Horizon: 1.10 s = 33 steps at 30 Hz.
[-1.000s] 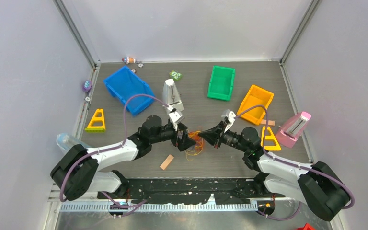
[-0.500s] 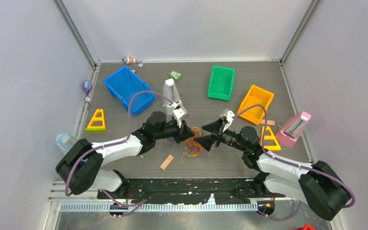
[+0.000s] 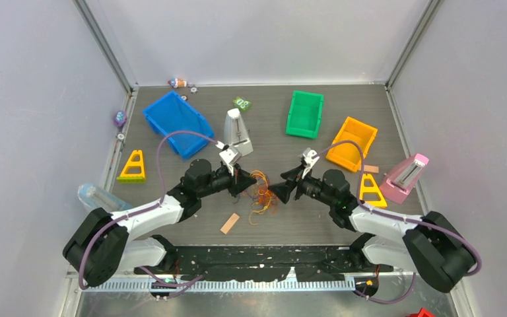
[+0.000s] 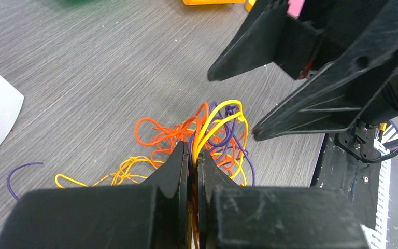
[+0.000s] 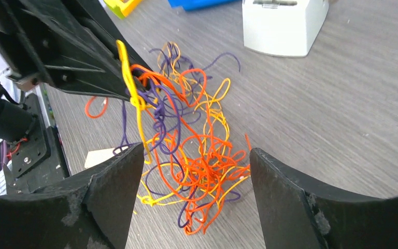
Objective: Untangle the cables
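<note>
The cables (image 3: 262, 193) are a loose tangle of thin orange, yellow and purple wires on the grey table between the two arms. My left gripper (image 3: 244, 179) is shut on a bunch of yellow and orange strands (image 4: 212, 116) at the tangle's left side. It holds them up, so they rise from the heap. In the right wrist view the heap (image 5: 202, 171) lies on the table beyond the wide-apart fingers of my right gripper (image 5: 197, 151). That gripper is open and touches no wire. Its fingers (image 4: 311, 104) hang just beyond the left gripper's tips.
A white wedge-shaped box (image 3: 237, 129) stands just behind the tangle, and a small wooden block (image 3: 230, 223) lies in front of it. Blue (image 3: 175, 122), green (image 3: 305, 113) and orange (image 3: 351, 142) bins sit at the back. Yellow triangles (image 3: 133, 166) (image 3: 371, 191) and a pink box (image 3: 406, 177) flank the arms.
My left gripper has shut on the strands and drawn back to the left, pulling them up. My right gripper has let go and opened, and now hangs just right of the heap.
</note>
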Motion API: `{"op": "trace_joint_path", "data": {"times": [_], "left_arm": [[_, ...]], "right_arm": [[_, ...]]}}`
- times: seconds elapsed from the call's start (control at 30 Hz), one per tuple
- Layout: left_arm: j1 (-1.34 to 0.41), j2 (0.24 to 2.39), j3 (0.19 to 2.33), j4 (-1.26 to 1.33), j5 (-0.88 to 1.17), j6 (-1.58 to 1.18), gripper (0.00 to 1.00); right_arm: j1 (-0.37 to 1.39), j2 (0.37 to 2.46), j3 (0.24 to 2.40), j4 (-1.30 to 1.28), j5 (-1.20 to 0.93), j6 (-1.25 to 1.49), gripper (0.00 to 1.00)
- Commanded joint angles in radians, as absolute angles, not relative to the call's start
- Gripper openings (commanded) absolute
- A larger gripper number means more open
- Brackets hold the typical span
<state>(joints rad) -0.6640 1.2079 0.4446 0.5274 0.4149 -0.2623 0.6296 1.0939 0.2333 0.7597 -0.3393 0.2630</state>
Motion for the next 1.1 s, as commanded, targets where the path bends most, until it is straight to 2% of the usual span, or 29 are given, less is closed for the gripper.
{"op": "trace_joint_path", "data": {"times": [0.0, 0.17, 0.33, 0.57, 0.63, 0.83, 0.9, 0.97, 1.07], "left_arm": [[-0.652, 1.183, 0.432, 0.636, 0.4, -0.287, 0.0], [-0.638, 1.171, 0.425, 0.63, 0.364, -0.299, 0.0], [-0.626, 1.132, 0.396, 0.631, 0.291, -0.305, 0.0], [-0.619, 1.075, 0.351, 0.635, 0.187, -0.303, 0.0], [-0.617, 1.067, 0.347, 0.632, 0.17, -0.301, 0.0], [-0.615, 1.046, 0.352, 0.556, 0.038, -0.29, 0.0], [-0.615, 1.026, 0.345, 0.536, -0.006, -0.286, 0.0], [-0.616, 1.003, 0.337, 0.527, -0.063, -0.284, 0.0], [-0.616, 0.971, 0.327, 0.495, -0.141, -0.286, 0.0]], "right_arm": [[0.641, 1.185, 0.316, 0.755, -0.38, 0.254, 0.8], [0.655, 1.269, 0.355, 0.739, -0.392, 0.266, 0.77], [0.668, 1.309, 0.403, 0.641, -0.35, 0.253, 0.65], [0.669, 1.366, 0.46, 0.526, -0.319, 0.255, 0.61], [0.669, 1.389, 0.484, 0.497, -0.317, 0.257, 0.55], [0.668, 1.354, 0.486, 0.466, -0.242, 0.25, 0.19], [0.667, 1.307, 0.466, 0.462, -0.165, 0.25, 0.1], [0.666, 1.253, 0.441, 0.458, -0.067, 0.253, 0.06], [0.664, 1.152, 0.383, 0.465, 0.122, 0.267, 0.05]]}}
